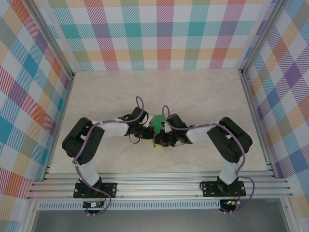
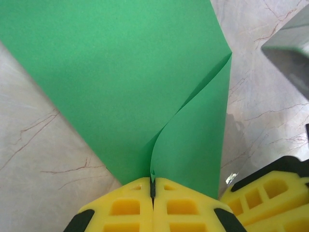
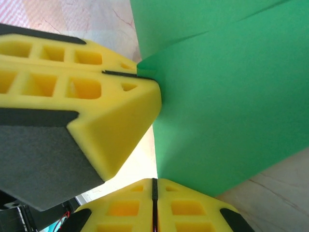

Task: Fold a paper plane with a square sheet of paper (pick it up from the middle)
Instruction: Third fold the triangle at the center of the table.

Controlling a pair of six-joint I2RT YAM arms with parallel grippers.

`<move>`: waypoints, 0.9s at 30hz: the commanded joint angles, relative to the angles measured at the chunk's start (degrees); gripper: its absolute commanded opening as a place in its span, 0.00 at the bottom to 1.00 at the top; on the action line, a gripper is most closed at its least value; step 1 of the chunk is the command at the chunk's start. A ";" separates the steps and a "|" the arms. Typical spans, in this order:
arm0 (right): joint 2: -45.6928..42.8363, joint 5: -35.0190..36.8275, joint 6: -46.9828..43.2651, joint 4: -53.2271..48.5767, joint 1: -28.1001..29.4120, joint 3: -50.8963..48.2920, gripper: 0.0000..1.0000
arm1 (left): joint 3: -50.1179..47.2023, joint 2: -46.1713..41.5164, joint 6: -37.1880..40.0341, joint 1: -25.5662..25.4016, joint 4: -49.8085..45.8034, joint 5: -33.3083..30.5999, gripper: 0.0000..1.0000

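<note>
- Since the square sheet of paper is thin and limp, its edges suit pinching.
- The left claw clenches its edge and the right claw is shut beside it.

Open tabletop around — plaid walls beyond

Overhead from behind, wrist views close, sharing paper

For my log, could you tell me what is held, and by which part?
The left end effector pinches the paper at a folded edge; right end effector is shut beside it, hold unclear.
</note>
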 commanded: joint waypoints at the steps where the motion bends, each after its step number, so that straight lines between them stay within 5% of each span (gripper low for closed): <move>1: 2.34 1.79 1.00 0.32 1.02 0.50 0.08 | 0.03 3.29 1.78 0.81 -0.95 -1.18 0.00; 16: -2.04 3.21 -0.43 -4.65 2.58 1.45 0.09 | 0.42 3.47 2.11 1.46 -1.45 -0.65 0.00; 27: 3.35 7.31 1.07 -10.06 4.23 3.30 0.07 | 0.79 3.69 2.16 1.46 -1.84 -0.78 0.00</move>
